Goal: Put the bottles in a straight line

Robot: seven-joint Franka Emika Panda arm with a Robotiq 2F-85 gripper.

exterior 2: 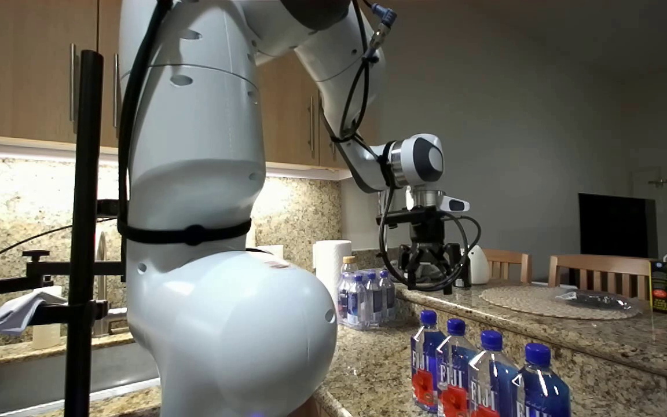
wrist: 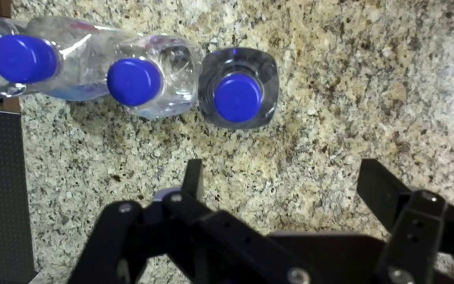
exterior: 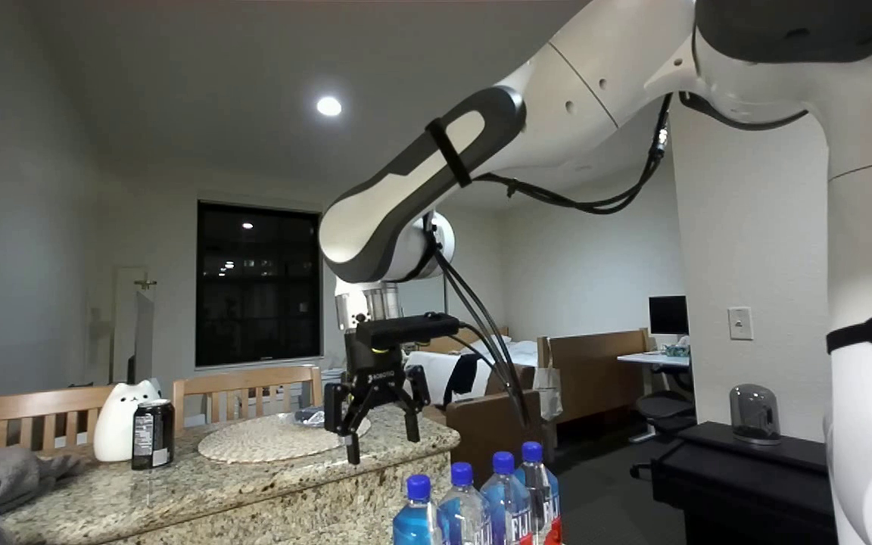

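Four blue-capped bottles [exterior 2: 484, 377] observed upright in a close row on the bench [exterior 2: 368, 359], presumably set so to form the line. The hand [wrist: 280, 167] hangs spread, empty, apart from them, likely to avoid toppling any.

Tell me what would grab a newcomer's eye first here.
Most likely the big white robot arm, looming in both exterior views, with its open gripper hanging empty from the end. Next, the row of blue-capped bottles, four of them standing on the lower counter. Then perhaps, in an exterior view, the white cat-faced figure partly hidden by a black can on the raised counter.
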